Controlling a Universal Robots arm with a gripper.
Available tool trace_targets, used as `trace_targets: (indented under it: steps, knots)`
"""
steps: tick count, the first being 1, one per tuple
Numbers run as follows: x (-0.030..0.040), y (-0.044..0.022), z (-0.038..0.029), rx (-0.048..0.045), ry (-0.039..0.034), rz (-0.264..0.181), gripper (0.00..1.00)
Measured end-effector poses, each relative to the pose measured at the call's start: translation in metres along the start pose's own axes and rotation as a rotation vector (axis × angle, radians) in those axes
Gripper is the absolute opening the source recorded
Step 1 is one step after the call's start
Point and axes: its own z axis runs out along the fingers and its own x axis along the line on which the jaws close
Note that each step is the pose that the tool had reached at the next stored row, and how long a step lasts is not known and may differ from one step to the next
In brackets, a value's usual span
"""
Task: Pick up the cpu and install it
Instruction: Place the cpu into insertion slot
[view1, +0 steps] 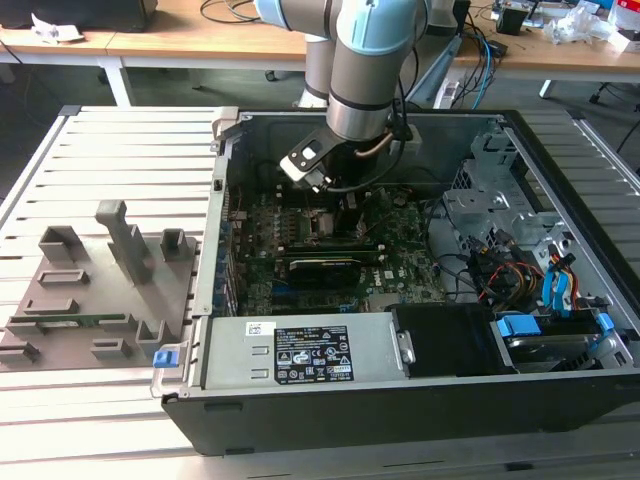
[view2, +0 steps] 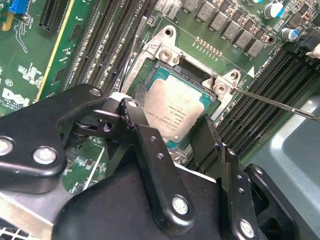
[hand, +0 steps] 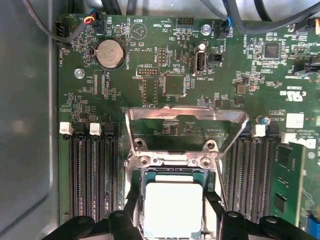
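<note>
Second wrist view: gripper (view2: 169, 120) straddles cpu (view2: 178, 106) at socket (view2: 162, 47).

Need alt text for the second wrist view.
Close view of a silver-topped cpu sitting within the open socket of a green motherboard, with the black tool straddling it from the foreground. Long dark memory slots run along both sides of the socket.

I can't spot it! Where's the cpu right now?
In both wrist views the cpu sits inside the metal-framed socket on the green motherboard, between rows of memory slots.
</note>
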Motion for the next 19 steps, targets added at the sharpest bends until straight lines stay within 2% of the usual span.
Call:
trace_targets:
  steps: [1, 2, 3, 4, 6, 7, 8, 9, 19]
  knots:
    - [0.0002, -0.0004, -0.0077, 0.0000, -0.0016, 0.000, 0.62]
    - [0.0031, -0.0009, -0.0172, 0.0002, -0.0074, 0.000, 0.62]
    - [0.0048, -0.0012, -0.0227, 0.0002, -0.0105, 0.001, 0.60]
    - [0.0061, -0.0016, -0.0317, 0.0003, -0.0128, 0.001, 0.41]
    - [0.0068, -0.0027, -0.0506, 0.0004, -0.0166, 0.001, 0.29]
    - [0.0072, -0.0032, -0.0597, 0.0003, -0.0194, 0.001, 0.17]
    - [0.0073, -0.0034, -0.0656, 0.0005, -0.0212, 0.001, 0.11]
    - [0.0073, -0.0036, -0.0682, 0.0005, -0.0216, 0.001, 0.11]
    - [0.0073, -0.0036, -0.0685, 0.0004, -0.0215, 0.001, 0.11]
